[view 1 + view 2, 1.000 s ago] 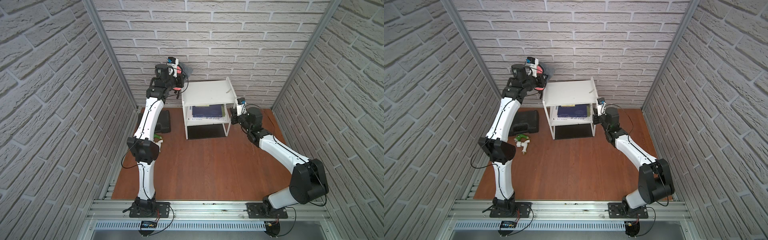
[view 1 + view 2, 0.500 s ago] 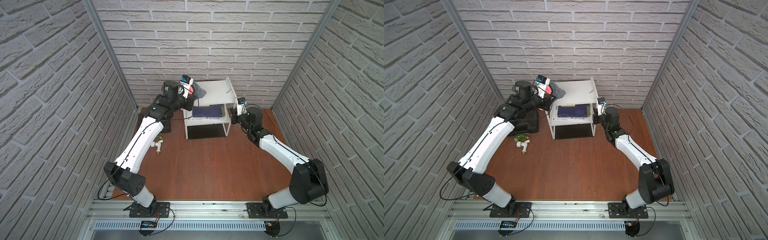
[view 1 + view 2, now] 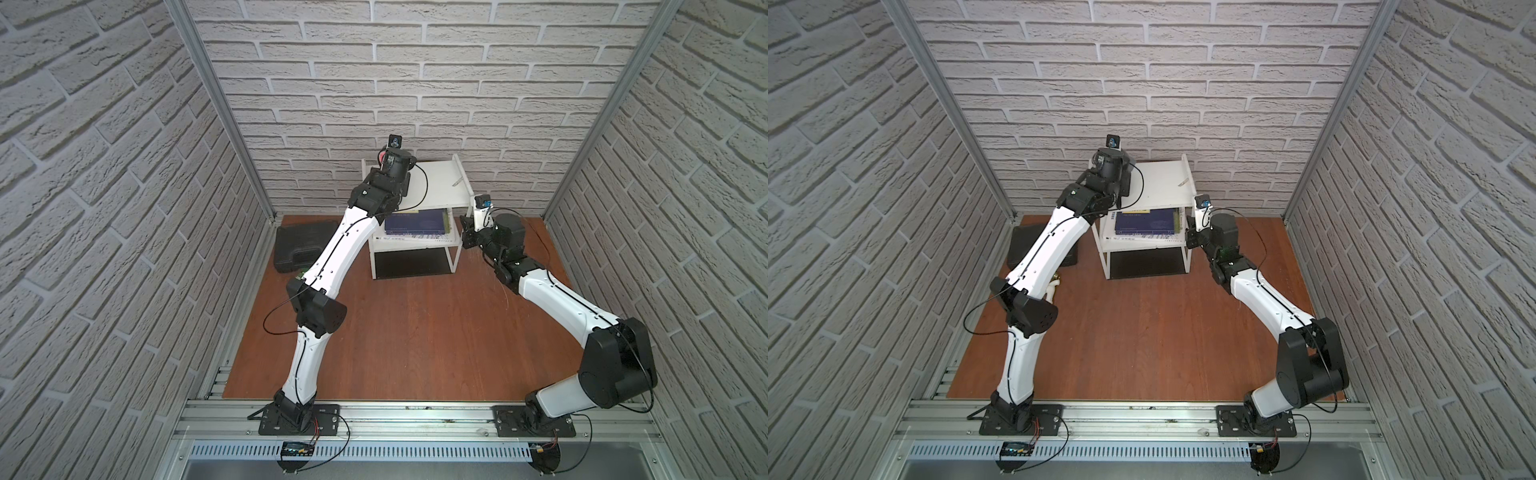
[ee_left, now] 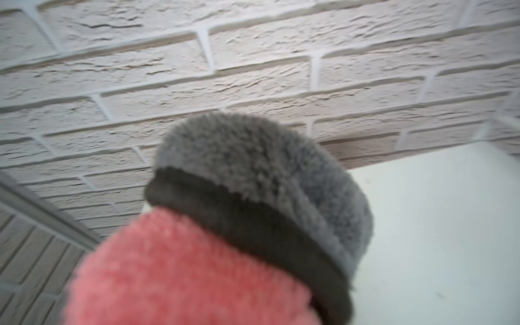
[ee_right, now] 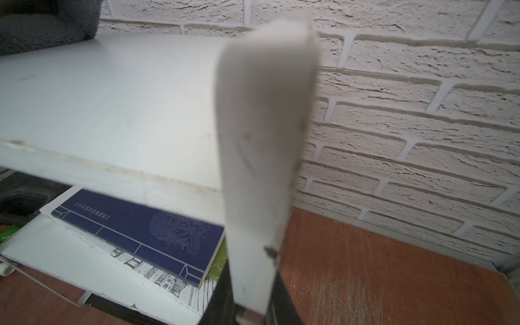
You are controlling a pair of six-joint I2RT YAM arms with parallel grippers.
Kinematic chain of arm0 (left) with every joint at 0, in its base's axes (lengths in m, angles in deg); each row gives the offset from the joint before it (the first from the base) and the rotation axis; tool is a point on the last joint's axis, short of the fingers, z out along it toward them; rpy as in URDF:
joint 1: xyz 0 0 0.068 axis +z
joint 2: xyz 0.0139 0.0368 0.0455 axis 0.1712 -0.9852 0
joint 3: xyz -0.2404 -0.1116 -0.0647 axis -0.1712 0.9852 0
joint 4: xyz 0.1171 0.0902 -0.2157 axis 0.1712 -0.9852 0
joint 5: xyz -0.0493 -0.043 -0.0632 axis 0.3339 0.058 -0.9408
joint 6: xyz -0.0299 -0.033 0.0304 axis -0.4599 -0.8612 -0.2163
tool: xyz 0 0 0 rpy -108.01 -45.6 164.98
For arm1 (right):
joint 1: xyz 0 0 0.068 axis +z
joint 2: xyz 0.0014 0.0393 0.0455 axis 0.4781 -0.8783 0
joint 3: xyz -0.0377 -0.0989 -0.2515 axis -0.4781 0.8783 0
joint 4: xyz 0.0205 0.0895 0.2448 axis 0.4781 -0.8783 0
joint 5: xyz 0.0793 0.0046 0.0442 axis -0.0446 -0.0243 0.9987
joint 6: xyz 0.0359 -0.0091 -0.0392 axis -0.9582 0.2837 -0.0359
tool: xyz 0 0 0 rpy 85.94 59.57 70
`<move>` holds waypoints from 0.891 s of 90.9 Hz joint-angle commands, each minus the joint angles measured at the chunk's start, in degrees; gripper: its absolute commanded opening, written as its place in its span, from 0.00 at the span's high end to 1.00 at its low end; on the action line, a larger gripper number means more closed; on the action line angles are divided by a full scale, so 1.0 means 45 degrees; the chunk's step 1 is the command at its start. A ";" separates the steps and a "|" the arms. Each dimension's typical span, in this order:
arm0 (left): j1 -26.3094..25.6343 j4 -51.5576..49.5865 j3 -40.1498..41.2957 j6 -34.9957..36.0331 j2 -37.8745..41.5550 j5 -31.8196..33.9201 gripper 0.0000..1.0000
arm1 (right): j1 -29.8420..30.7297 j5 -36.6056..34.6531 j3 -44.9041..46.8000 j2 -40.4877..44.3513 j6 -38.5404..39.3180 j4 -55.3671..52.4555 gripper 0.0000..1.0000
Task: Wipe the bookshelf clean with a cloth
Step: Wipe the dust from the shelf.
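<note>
The bookshelf [image 3: 440,183] stands on the brown counter [image 3: 415,332] against the back brick wall, seen in both top views. Its top board is bare except near the left rear corner, where the left hand [image 3: 380,160] sits over it. That hand itself is hidden behind the arm's wrist in both top views; the left wrist view shows it clamped on the cloth [image 4: 253,180], a fluffy grey and pink wad with a dark band between the 2 colours. The cloth sits at the edge of the white top board [image 4: 436,225], with the wall right behind. In the right wrist view a grey bit of the cloth [image 5: 42,25] rests on the far corner of the board.

The right hand [image 3: 468,226] is at the shelf's right front post [image 5: 259,168], just below the top board. Its fingers are closed on that post, which fills the middle of the right wrist view.

On the middle shelf lies a blue book [image 3: 415,222] on top of other flat printed matter. A black case [image 3: 297,249] lies on the counter left of the shelf, partly under the left arm.
</note>
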 commanded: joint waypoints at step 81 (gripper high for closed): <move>0.0754 0.2512 -0.3157 0.1173 -0.3289 -0.1634 1.00 | 0.0237 0.1878 -0.0267 -0.0258 -0.0963 -0.0631 0.97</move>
